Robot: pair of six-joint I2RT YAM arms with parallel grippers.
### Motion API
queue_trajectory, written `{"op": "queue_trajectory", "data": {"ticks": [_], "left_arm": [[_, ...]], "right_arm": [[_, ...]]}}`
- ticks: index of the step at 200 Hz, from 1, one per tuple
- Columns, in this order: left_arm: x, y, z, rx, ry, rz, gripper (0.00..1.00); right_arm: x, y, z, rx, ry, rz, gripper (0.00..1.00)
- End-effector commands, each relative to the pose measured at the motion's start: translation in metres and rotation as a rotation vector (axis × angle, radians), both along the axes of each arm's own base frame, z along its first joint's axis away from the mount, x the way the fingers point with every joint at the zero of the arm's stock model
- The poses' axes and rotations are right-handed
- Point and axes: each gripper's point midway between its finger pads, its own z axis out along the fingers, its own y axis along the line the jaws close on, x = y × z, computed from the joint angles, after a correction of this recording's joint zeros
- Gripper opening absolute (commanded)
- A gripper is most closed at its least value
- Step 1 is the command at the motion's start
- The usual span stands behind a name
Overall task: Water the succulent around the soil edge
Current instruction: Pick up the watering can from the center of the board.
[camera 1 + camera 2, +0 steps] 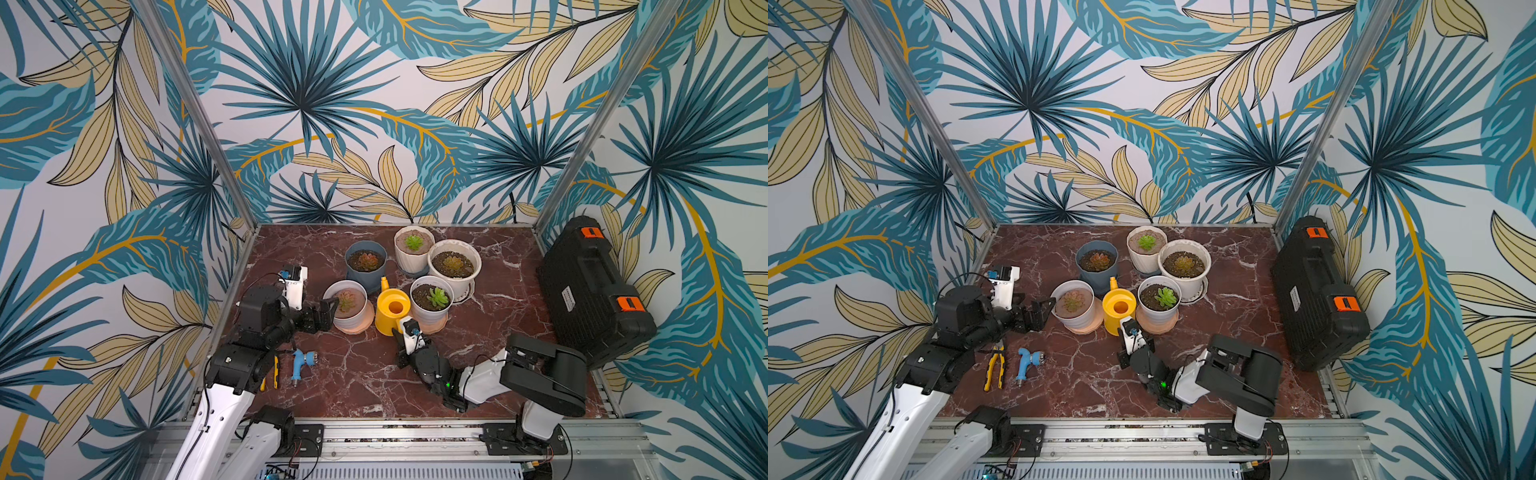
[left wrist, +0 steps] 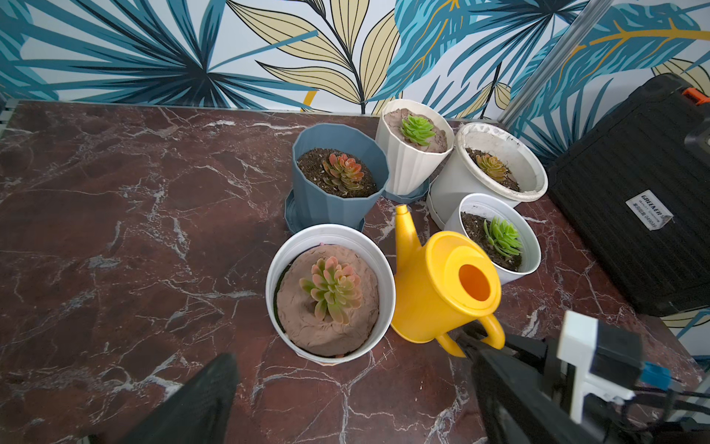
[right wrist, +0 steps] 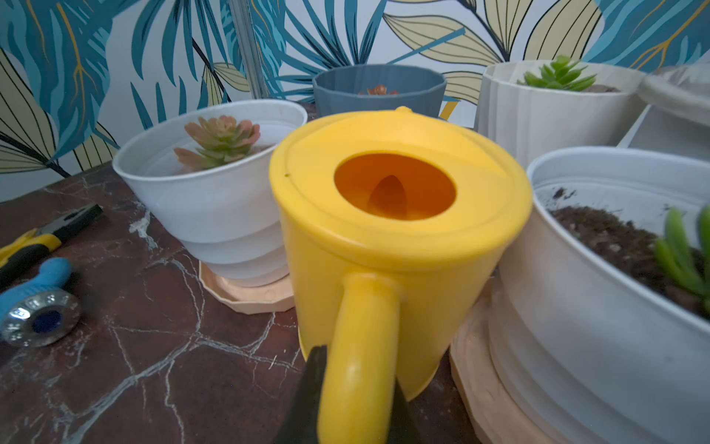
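While the yellow watering can [image 3: 395, 238] stands on the desk [image 1: 332, 395], the right gripper [image 3: 355, 392] clamps its handle [image 3: 363, 330]; the left gripper [image 1: 328, 309] gapes wide.

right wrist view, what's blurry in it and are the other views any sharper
Right wrist view: the watering can has a fairly sharp lid; its handle by the lens, the blue nozzle and the near white pot at the edges look soft and stretched. Left wrist view: pots crisp, only the dark finger blurs. In both top views: even light, no glare.
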Motion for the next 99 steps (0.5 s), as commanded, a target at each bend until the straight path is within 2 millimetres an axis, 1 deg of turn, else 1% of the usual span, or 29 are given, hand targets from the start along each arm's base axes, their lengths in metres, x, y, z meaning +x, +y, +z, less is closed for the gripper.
{"op": "queue_trajectory", "data": {"ticks": [1,21,23,25,41,43,51,52,60,73,81,84,95,99], "left_arm": [[0.0,0.001,-0.003,0.001,-0.006,0.006,1.0],[0.0,0.001,-0.002,-0.002,-0.009,0.003,1.0],[0.0,0.001,-0.002,-0.003,-0.008,0.002,1.0],[0.001,0.001,-0.001,-0.002,-0.011,0.002,1.0],[0.001,0.0,0.003,-0.016,-0.02,0.006,1.0],[0.002,0.0,0.004,-0.02,-0.023,0.005,1.0],[0.003,-0.002,0.009,-0.044,-0.032,0.006,1.0],[0.003,-0.002,0.01,-0.047,-0.031,0.007,1.0],[0.004,-0.004,0.016,-0.077,-0.045,0.005,1.0],[0.007,-0.008,0.026,-0.146,-0.057,0.013,1.0],[0.01,-0.011,0.031,-0.2,-0.062,0.017,1.0],[0.012,-0.013,0.035,-0.222,-0.075,0.015,1.0],[0.017,-0.017,0.042,-0.289,-0.084,0.019,1.0],[0.02,-0.018,0.046,-0.31,-0.093,0.021,1.0]], "right_arm": [[-0.009,-0.013,0.03,0.019,-0.021,-0.012,0.0],[-0.022,-0.016,0.058,0.007,0.007,0.059,0.0],[-0.023,-0.016,0.064,0.015,0.003,0.066,0.0],[-0.025,-0.016,0.064,0.003,0.01,0.075,0.0],[-0.038,-0.023,0.089,-0.027,0.017,0.143,0.0],[-0.04,-0.023,0.095,-0.025,0.012,0.151,0.0],[-0.048,-0.027,0.103,-0.077,0.016,0.192,0.0],[-0.048,-0.028,0.107,-0.074,0.011,0.196,0.0],[-0.054,-0.033,0.117,-0.124,0.013,0.222,0.0],[-0.06,-0.042,0.133,-0.192,0.006,0.251,0.0],[-0.063,-0.048,0.133,-0.254,0.016,0.268,0.0],[-0.064,-0.049,0.135,-0.268,0.017,0.272,0.0],[-0.064,-0.053,0.138,-0.321,0.023,0.28,0.0],[-0.065,-0.056,0.133,-0.358,0.042,0.287,0.0]]}}
